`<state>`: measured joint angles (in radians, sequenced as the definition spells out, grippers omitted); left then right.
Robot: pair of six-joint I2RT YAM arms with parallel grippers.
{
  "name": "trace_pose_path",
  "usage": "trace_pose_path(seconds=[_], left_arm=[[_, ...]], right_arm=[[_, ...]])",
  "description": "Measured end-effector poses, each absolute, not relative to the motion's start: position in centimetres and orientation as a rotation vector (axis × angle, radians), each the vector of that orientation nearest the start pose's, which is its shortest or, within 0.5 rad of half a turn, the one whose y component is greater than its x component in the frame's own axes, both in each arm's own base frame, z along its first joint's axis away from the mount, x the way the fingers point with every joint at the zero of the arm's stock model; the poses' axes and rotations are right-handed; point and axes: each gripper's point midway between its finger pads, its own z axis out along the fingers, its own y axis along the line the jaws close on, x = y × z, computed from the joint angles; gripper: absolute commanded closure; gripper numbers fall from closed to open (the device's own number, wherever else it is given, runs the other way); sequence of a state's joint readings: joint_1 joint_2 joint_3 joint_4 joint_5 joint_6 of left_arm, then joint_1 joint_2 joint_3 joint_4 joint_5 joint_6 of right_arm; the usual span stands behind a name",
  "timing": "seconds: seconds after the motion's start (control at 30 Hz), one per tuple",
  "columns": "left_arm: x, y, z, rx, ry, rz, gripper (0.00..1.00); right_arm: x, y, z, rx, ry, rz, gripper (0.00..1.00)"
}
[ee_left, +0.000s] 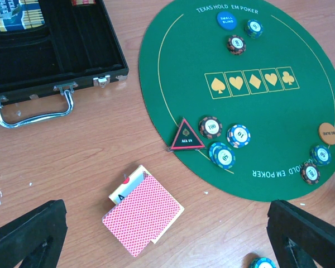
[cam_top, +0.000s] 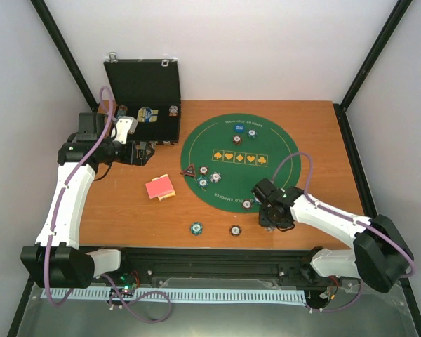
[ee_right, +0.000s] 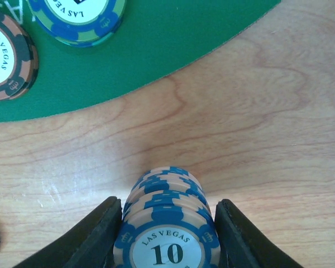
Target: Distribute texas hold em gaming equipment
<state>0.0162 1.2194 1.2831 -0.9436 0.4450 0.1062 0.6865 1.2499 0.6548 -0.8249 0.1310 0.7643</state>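
Right fingers (ee_right: pixel 95 234) are clamped on a chip stack (ee_right: pixel 167 223) of blue-and-cream "10" chips, one finger against each side. The stack stands on the bare wood surface (cam_top: pixel 323 140), just off the near-right edge of the green mat (cam_top: pixel 266 182).

Left fingers (ee_left: pixel 36 231) are wide apart and hold nothing. They hang over the left part of the surface, above the red-backed cards (ee_left: pixel 145 215). The cards lie in a loose pile on bare wood left of the mat, with a face-up card poking out from under them.

- The triangle marker (ee_left: pixel 185 135) sits on the mat's left edge.
- Just beside it on the felt are a brown chip (ee_left: pixel 210 127) and two blue chips (ee_left: pixel 238 135).
- The blue disc (ee_left: pixel 226 19) is at the mat's far edge, with two chips close by.
- The orange disc (ee_left: pixel 328 133) is near the mat's right edge, with two more chips just below it.
- Two loose chips (cam_top: pixel 195 228) lie on bare wood near the near edge of the surface, well apart from each other.
- The black case (cam_top: pixel 144 91) stands open at the far-left corner, with items inside too small to tell.
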Motion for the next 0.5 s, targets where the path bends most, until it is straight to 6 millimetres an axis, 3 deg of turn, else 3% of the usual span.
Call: trace_pose_path(seconds=[0.27, 0.5], left_arm=[[31.7, -6.9, 26.0, 0.302, 2.375, -0.486, 0.0], [31.7, -6.9, 26.0, 0.302, 2.374, -0.486, 0.0]], right_arm=[[18.2, 11.9, 5.1, 0.121, 2.922, 0.02, 0.7], [21.0, 13.7, 10.2, 0.077, 2.834, 0.09, 0.7]])
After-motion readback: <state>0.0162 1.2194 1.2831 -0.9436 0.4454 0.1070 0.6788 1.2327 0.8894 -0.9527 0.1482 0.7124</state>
